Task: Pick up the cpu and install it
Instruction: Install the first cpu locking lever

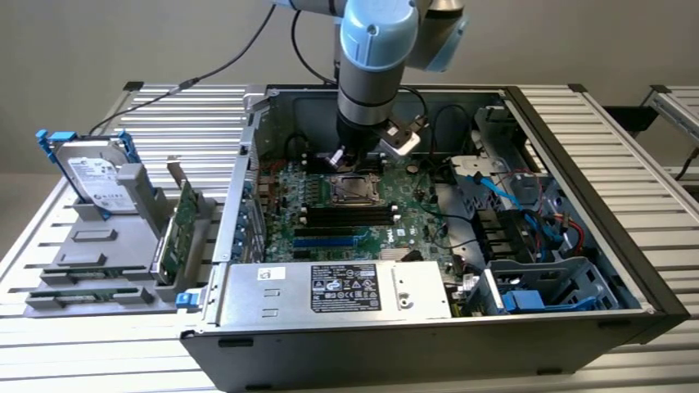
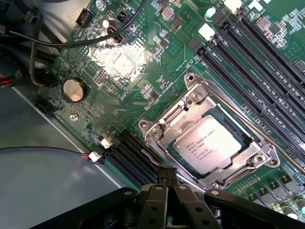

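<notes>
End effector [image 2: 165, 183], empty and fully closed, near the cpu [image 2: 207, 143] in its socket [image 2: 164, 130] inside the computer case [image 1: 437, 360].

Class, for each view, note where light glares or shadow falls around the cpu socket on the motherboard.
Wrist view: a white glare patch washes out the motherboard near the coin cell; the cpu in its socket is evenly lit, without a hotspot; the claw is a dark shape. Exterior view: soft even light on the slatted table; the case interior is dimmer.
</notes>
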`<state>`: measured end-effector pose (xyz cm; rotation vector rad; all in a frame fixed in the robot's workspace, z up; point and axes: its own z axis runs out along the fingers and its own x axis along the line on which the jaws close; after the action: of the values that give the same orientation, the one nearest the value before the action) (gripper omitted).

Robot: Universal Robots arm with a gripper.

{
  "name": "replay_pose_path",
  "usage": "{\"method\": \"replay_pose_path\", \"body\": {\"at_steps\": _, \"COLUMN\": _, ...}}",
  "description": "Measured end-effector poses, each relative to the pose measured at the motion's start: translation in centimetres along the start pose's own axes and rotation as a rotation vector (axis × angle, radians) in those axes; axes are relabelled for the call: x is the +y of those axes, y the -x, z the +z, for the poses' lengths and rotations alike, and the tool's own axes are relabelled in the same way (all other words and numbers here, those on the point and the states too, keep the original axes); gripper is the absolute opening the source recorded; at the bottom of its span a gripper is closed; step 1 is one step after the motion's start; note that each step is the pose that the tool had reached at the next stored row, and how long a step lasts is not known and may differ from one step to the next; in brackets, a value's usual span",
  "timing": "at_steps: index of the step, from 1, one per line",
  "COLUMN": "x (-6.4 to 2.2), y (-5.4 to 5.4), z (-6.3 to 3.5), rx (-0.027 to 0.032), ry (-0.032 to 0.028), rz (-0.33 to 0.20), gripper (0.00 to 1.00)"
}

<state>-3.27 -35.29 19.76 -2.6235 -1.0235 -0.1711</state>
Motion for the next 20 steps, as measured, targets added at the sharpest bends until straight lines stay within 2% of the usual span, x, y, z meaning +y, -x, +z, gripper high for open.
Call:
{"method": "replay_pose_path", "body": {"at_steps": 5, "x": -0.02, "y": -0.03, "z": 0.11, "rx": 0.0057, "ry": 0.0044, "rz": 0.033, "gripper": 0.11}}
{"method": "replay_pose_path", "body": {"at_steps": 14, "x": -0.04, "y": -0.04, "z": 0.19, "rx": 0.0108, "ry": 0.009, "rz": 0.11, "gripper": 0.11}}
{"method": "replay_pose_path", "body": {"at_steps": 16, "x": -0.03, "y": -0.05, "z": 0.2, "rx": 0.0083, "ry": 0.0068, "rz": 0.13, "gripper": 0.11}}
{"method": "replay_pose_path", "body": {"at_steps": 20, "x": -0.04, "y": -0.04, "z": 0.17, "rx": -0.0027, "ry": -0.002, "rz": 0.161, "gripper": 0.11}}
